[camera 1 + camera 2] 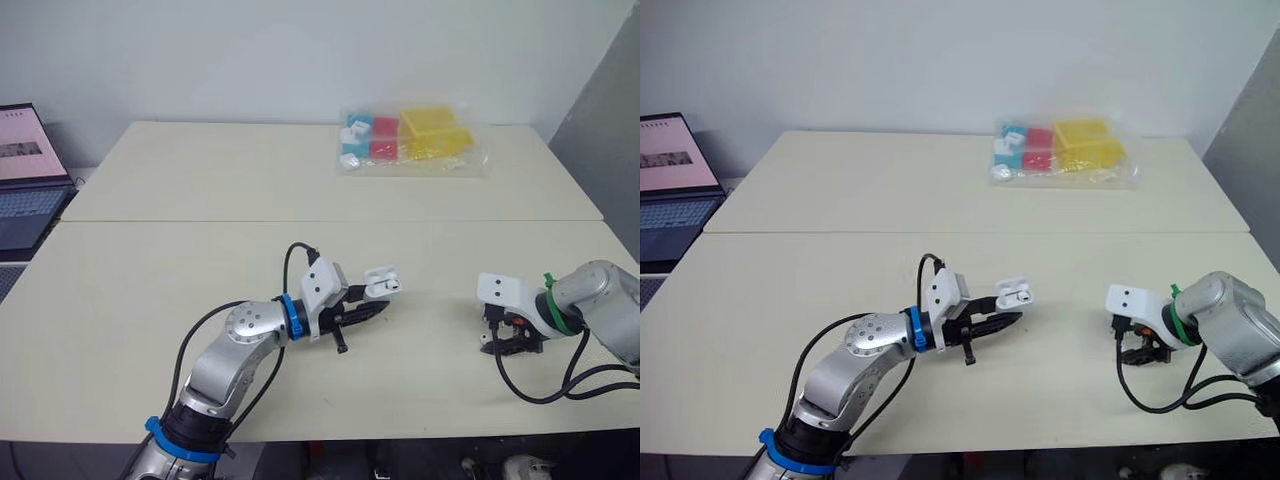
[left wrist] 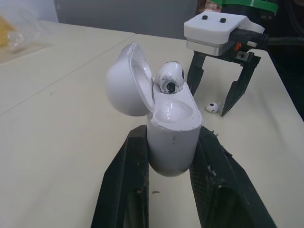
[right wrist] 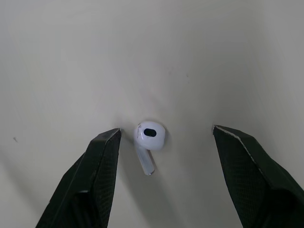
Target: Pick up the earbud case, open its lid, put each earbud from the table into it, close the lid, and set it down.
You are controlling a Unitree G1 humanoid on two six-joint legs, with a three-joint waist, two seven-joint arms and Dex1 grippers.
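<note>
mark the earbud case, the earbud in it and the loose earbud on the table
earbud case (image 2: 173, 137): left wrist view, front of its body
seated earbud (image 2: 170, 78): left wrist view, its rounded head
loose earbud (image 3: 152, 134): right wrist view, its head

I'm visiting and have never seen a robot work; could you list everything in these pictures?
white plastic earbud case: one, white, lid open, held in left gripper
seated earbud: one, white, in the case
loose earbud: one, white, on the cream table between the fingers of the right gripper
clear plastic bag of blocks: one, yellow, red, blue, table's far side
open laptop: one, dark, far left
cream table: two, cream, pushed together
left gripper: one, black, shut on the case
right gripper: one, black, open around loose earbud
</note>
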